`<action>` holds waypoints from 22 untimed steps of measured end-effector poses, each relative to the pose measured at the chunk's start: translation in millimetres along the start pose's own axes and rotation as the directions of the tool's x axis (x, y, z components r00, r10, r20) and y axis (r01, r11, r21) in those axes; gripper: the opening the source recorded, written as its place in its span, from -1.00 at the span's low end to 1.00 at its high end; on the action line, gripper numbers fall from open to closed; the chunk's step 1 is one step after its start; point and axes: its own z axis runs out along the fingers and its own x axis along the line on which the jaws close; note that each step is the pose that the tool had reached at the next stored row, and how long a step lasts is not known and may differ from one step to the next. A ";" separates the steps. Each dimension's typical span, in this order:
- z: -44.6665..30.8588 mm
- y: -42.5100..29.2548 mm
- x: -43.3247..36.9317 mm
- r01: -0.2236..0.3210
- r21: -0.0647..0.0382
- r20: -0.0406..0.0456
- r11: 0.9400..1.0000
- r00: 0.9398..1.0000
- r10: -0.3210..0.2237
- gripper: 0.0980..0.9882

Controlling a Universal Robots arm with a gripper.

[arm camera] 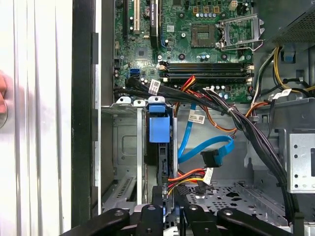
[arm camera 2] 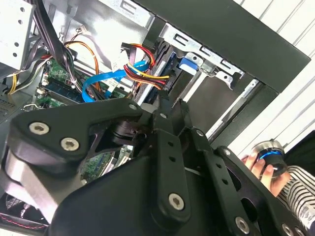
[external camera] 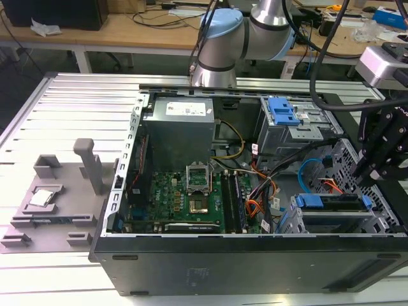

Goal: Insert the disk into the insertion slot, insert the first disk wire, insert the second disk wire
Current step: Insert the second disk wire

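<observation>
The disk (external camera: 331,205) sits in the insertion slot (external camera: 382,213), its blue carrier (arm camera: 158,129) facing out of the bay. My gripper (external camera: 376,167) hangs over the disk's end at the exterior view's right. In both wrist views the red, yellow and black first disk wire (arm camera: 189,174) (arm camera 2: 142,69) runs to the disk's edge. It ends right at my gripper (arm camera: 167,191) (arm camera 2: 171,104), whose fingers stand part open above its plug. The second disk wire (external camera: 308,171) (arm camera: 189,135) (arm camera 2: 106,78) loops loose beside the disk, and its dark plug (arm camera: 210,158) lies free.
An orange flat cable (external camera: 331,186) lies near the bay. The upper grey cage with a blue latch (external camera: 284,115) stands behind it. The motherboard (external camera: 185,197) and power supply (external camera: 178,127) take up the case's middle. A person's hand (arm camera 2: 263,164) holds a round knob outside the case.
</observation>
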 end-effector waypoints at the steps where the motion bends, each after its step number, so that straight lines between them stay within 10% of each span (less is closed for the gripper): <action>1: 0.1 0.4 -3.5 0.001 0.000 -0.001 1.000 1.000 -0.001 -0.68; 9: -0.6 8.0 -35.0 0.004 0.000 -0.002 1.000 1.000 -0.004 -0.68; 22: 5.1 37.0 -38.3 0.092 0.003 -0.006 0.996 0.996 -0.092 -0.68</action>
